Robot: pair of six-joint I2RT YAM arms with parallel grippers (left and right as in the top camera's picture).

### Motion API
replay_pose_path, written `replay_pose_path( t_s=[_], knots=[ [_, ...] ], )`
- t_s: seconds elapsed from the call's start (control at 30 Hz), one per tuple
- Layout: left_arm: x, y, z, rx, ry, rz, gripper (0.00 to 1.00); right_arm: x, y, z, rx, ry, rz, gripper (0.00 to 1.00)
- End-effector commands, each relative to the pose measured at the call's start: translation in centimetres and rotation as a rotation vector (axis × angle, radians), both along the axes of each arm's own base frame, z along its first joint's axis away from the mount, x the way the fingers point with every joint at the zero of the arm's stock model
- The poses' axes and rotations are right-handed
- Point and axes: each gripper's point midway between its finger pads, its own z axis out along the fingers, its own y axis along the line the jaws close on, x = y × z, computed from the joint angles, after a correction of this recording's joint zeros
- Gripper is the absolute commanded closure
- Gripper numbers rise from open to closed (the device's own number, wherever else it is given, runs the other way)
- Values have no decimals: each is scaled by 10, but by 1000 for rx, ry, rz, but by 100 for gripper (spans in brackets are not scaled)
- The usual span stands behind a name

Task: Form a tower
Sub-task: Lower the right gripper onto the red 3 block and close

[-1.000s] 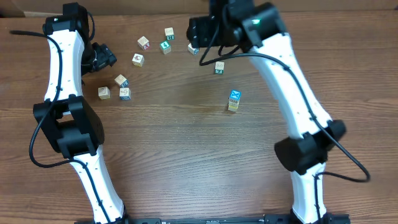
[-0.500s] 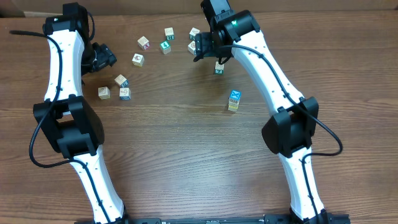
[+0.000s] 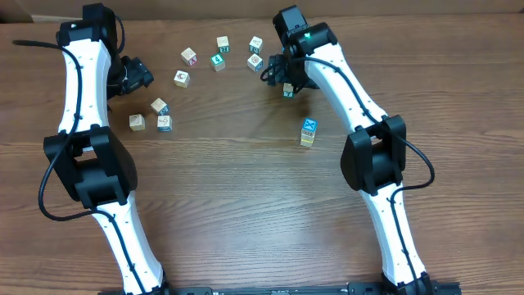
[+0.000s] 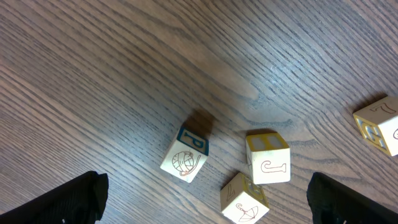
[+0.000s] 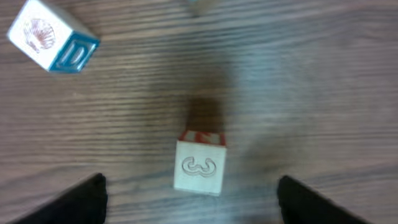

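- The tower (image 3: pixel 308 132): blue-topped, upright, right of the table's centre, apart from both arms.
- Left gripper (image 4: pixel 204 186): jaws wide, empty, above loose cubes (image 4: pixel 267 157).
- Right gripper (image 5: pixel 189 194): jaws wide, empty, straddling a single cube (image 5: pixel 200 165).

With the left gripper (image 4: pixel 205 193) spread wide, a yellow-sided wooden cube (image 4: pixel 268 159) sits just right of a blue-sided wooden picture cube (image 4: pixel 185 156).

The tower (image 3: pixel 308 132) stands on the table (image 3: pixel 246 180), loose cubes (image 3: pixel 189 56) scattered behind it.
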Motion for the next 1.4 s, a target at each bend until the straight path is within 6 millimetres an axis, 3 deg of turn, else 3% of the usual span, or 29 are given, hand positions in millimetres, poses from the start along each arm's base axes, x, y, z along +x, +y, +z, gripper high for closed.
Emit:
replay_pose_path(
  t_s=[0.0,0.1,0.47,0.6,0.67,0.73,0.8,0.93,1.1,1.3,1.37],
  knots=[
    [4,-1,0,9,-4,-27,0,1,2,-14,-3,14,2,33],
    [4,-1,0,9,-4,-27,0,1,2,-23,-7,24,0,35],
    [4,-1,0,9,-4,-27,0,5,1,-26,-2,13,-4,42],
    [4,-1,0,9,-4,-27,0,5,2,-26,-2,11,-3,59],
    [4,-1,0,9,-4,-27,1,3,0,-26,-6,21,-4,62],
    [4,-1,0,9,-4,-27,1,1,-1,-29,-11,32,-4,62],
    [4,-1,0,9,-4,-27,0,0,-1,-30,-13,34,-4,55],
    [4,-1,0,9,-4,-27,0,2,-2,-31,-19,24,-7,54],
    [4,-1,0,8,-4,-27,0,2,-2,-32,-20,27,-7,59],
    [4,-1,0,9,-4,-27,0,-2,-5,-42,-32,43,-8,59],
    [4,-1,0,9,-4,-27,0,-2,-6,-42,-39,41,-10,63]
  ],
)
